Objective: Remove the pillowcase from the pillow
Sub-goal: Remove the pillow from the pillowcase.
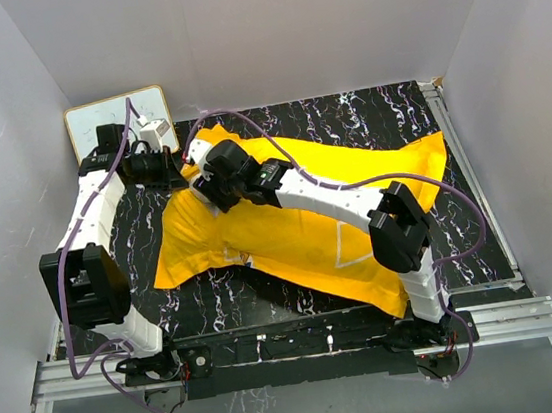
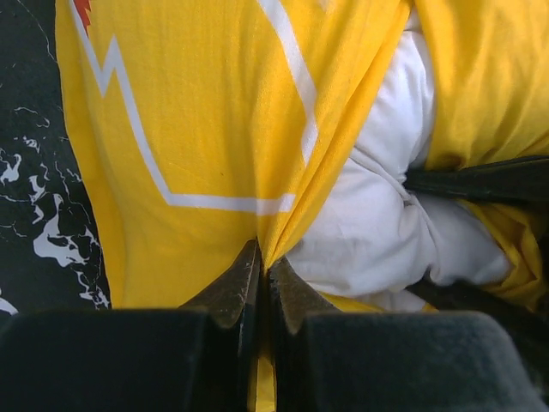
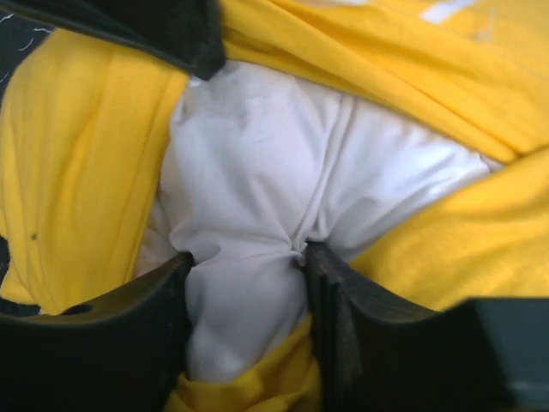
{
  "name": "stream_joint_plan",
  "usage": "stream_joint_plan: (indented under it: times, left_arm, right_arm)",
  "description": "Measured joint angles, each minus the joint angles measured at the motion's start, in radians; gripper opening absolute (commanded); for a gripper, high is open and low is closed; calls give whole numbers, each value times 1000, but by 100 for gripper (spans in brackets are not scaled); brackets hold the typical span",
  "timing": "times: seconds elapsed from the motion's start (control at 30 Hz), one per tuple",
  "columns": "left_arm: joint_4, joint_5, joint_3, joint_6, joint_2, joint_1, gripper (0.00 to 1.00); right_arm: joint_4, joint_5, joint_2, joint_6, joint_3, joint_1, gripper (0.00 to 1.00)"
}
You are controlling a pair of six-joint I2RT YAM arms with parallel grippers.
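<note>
Pillowcase [image 1: 298, 224]: bright yellow, lying crumpled across black marbled table [image 1: 366, 115], reaching from left of centre to the far right edge. Print showing only as white lines and a red scrap in the left wrist view; figure and lettering not readable.

White-faced board [image 1: 95, 123]: sitting at the back left corner, partly hiding behind the left arm [image 1: 94, 204] and its cable.

Left gripper [image 1: 172, 167]: reaching in at the far left end of the pillowcase. In its own view [image 2: 264, 266], jaws pressing together on a fold of yellow cloth, the cloth running taut away from the tips.

Pillow [image 2: 377, 232]: white and wrinkled, bulging out of the case opening just right of that fold. Mostly hiding inside the case; hard to pick out from above.

Right gripper [image 1: 211, 182]: sitting just right of the left one, very near it. In its own view [image 3: 247, 266], fingers closing on a bunched wad of the pillow's white cover, yellow cloth lying on both sides.

Right arm [image 1: 335, 194]: crossing over the pillowcase, covering part of its middle and near right corner.
</note>
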Motion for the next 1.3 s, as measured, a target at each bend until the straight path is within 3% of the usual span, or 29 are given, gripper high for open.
stream_joint_plan:
  times: [0.03,0.23,0.27,0.43,0.57,0.83,0.93,1.0,1.3]
  left_arm:
    - [6,0,-8,3,-4,2,0]
    - [93,-58,-101,24,-59,6,1]
    - [114,-77,-122,25,-73,5,10]
    - [182,-151,-185,33,-106,1,24]
    - [229,-220,-217,27,-105,-12,29]
    - [353,-399,-241,80,-44,-99,27]
    - [364,-391,-240,77,-38,-93,14]
    - [346,-353,-230,53,-38,-78,11]
    - [187,-121,-153,-103,11,58,25]
  right_arm:
    - [15,12,-2,12,-19,-3,32]
    - [90,45,-7,73,-98,-2,9]
    - [109,44,-12,85,-114,-2,8]
    - [194,45,-39,125,-185,9,8]
    - [239,81,-42,142,-214,29,8]
    - [386,151,-85,192,-343,42,8]
    - [464,163,-118,215,-421,41,8]
    - [507,163,-141,231,-466,40,8]
    - [601,131,-213,327,-585,33,8]
